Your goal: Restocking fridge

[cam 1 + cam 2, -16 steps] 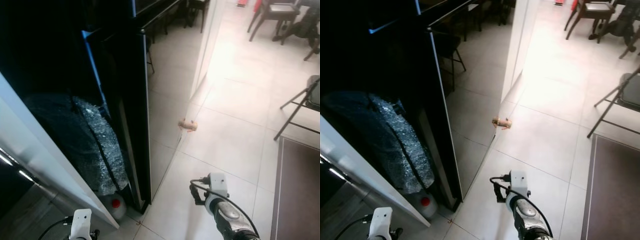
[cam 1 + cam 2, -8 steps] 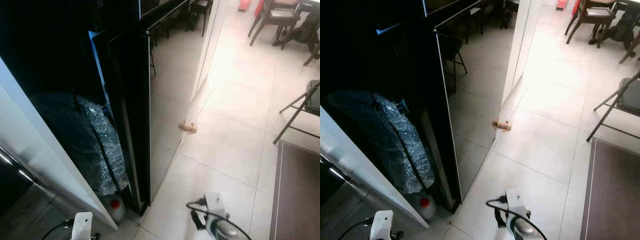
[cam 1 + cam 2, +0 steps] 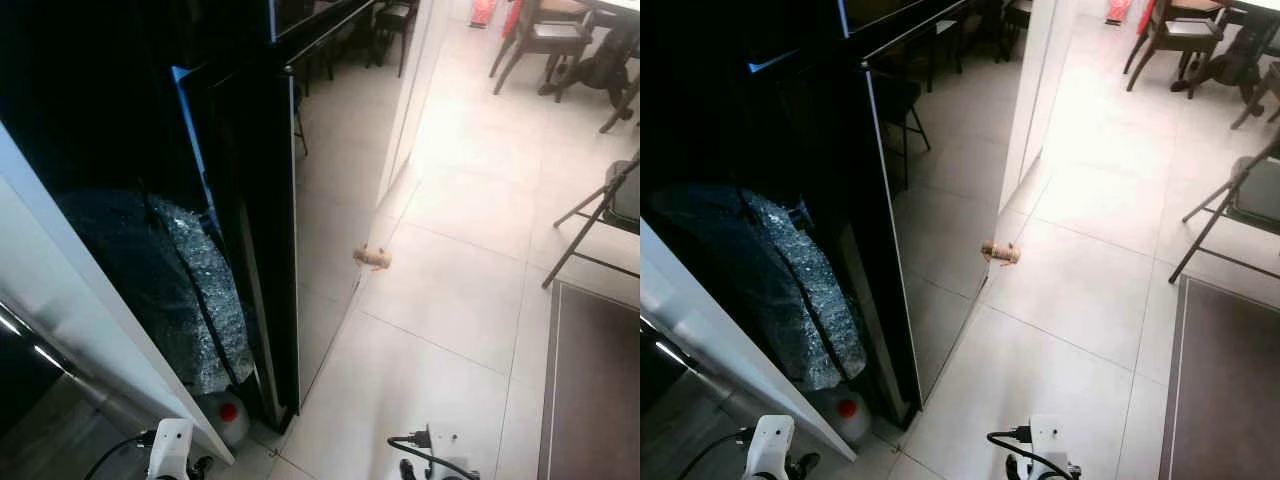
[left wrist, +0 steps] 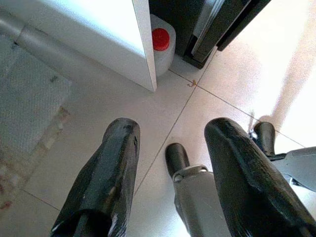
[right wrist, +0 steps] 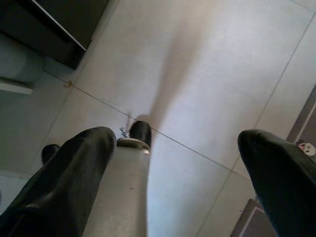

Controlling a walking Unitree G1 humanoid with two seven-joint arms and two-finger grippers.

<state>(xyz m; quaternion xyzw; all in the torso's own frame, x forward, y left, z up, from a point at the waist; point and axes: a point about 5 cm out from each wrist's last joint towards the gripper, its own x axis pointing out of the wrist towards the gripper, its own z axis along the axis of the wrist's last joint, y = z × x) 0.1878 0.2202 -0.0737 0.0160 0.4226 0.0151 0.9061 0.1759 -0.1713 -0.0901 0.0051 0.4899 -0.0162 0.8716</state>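
The fridge [image 3: 255, 230] stands on the left of the scene, a tall black glossy cabinet with a white door or panel [image 3: 70, 300] angled across the near-left corner. Inside the dark opening sits a crinkled, glittering bundle [image 3: 190, 290], probably foil or bubble wrap, though the shade makes it hard to say which. At the fridge's near foot, on the floor between the white panel and the black cabinet, stands a white plastic jug with a red cap [image 4: 162, 42].

Both arms hang low over the pale tiled floor [image 3: 450, 290]. The left gripper [image 4: 173, 168] points down at the tiles with its two black fingers spread apart and nothing between them; the jug lies beyond it, near but not touching. The right gripper [image 5: 173, 163] likewise has its fingers wide apart and empty, over bare tile to the right of the fridge's base.

A small tan object [image 3: 372, 258] lies on the floor further off, beside the fridge's far corner; it is too small to identify. Chairs [image 3: 545, 35] stand far right, and a dark mat [image 3: 595, 390] lies near right.

If the jug is the item to be stocked, it looks stiff-walled and smooth, likely slippery, and heavy if full. A grip across the neck just below the cap, or on a handle if it has one, seems safest; squeezing the broad body risks it sliding out.
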